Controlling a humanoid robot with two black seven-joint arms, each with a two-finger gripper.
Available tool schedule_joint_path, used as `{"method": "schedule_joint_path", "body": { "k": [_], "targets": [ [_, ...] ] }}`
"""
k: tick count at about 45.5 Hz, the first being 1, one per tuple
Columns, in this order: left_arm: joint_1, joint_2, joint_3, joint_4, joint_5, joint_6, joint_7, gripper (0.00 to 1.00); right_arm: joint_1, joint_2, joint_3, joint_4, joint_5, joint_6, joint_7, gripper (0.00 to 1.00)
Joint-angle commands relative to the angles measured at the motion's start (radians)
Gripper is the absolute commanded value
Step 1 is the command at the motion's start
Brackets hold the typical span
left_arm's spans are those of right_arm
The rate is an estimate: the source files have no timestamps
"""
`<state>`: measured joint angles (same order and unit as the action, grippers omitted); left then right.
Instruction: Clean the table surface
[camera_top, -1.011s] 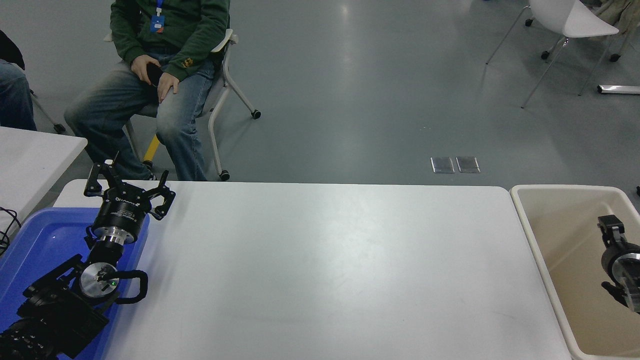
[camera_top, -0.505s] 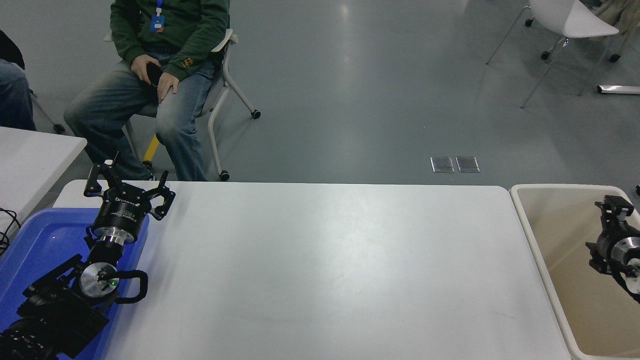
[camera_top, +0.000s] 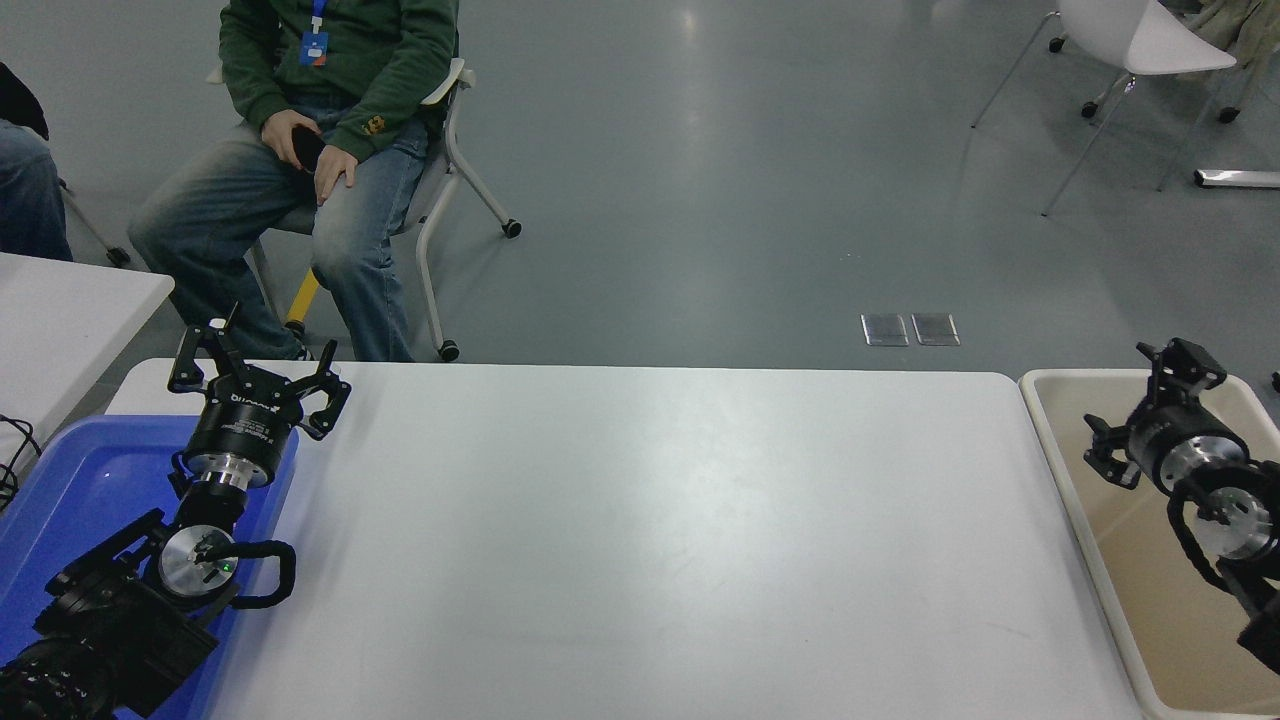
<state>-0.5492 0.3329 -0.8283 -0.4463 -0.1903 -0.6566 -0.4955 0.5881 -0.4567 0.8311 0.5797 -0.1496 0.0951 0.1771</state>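
Nearest, two black robot arms, one at each lower side. The left gripper (camera_top: 258, 372) is parked by the desk's far-left corner, above the far rim of a blue tray, its fingers (camera_top: 330, 391) spread wide and holding nothing. The right gripper (camera_top: 1140, 410) hangs over the beige bin off the desk's right edge, tilted toward the desk's far-right corner, its fingers also splayed apart and empty.

Containers, two. One blue tray (camera_top: 60, 500) sits on the near-left corner of the desk; the part that shows holds no loose item, and the left arm covers much of it. One beige bin (camera_top: 1060, 385) stands just beside the right edge of the desk; its visible floor is bare, with the right arm partly hiding the inside.

Desk, one: the table surface (camera_top: 640, 540), a wide matte white top with rounded corners, fills the middle of the view from near edge to far edge, showing only faint smudges and a pale sheen.

Beyond the left edge, one smaller white table (camera_top: 60, 320), partly seen.

Farther off, on grey floor: one seated person (camera_top: 320, 120) in a green top and jeans beyond the far-left corner, a second person's leg (camera_top: 25, 200) at the left border, and one white chair (camera_top: 1140, 40) beyond the far-right corner.
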Motion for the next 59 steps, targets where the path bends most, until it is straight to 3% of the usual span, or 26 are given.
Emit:
{"method": "schedule_joint_path", "body": {
  "k": [1, 16, 24, 41, 59],
  "targets": [
    [0.0, 0.0, 0.0, 0.0, 0.0, 0.0, 0.0, 1.0, -0.137, 0.044, 0.195, 0.253, 0.007, 0.025, 0.005, 1.0],
    [0.0, 0.0, 0.0, 0.0, 0.0, 0.0, 0.0, 1.0, -0.2, 0.197, 0.364, 0.296, -0.021, 0.005, 0.016, 1.0],
    [0.0, 0.0, 0.0, 0.0, 0.0, 0.0, 0.0, 1.0, -0.188, 0.225, 0.39, 0.296, -0.03, -0.012, 0.074, 1.0],
    [0.0, 0.0, 0.0, 0.0, 0.0, 0.0, 0.0, 1.0, -0.177, 0.239, 0.367, 0.29, -0.255, -0.048, 0.127, 1.0],
    [0.0, 0.0, 0.0, 0.0, 0.0, 0.0, 0.0, 1.0, -0.117, 0.319, 0.373, 0.233, -0.246, -0.072, 0.159, 1.0]
  ]
}}
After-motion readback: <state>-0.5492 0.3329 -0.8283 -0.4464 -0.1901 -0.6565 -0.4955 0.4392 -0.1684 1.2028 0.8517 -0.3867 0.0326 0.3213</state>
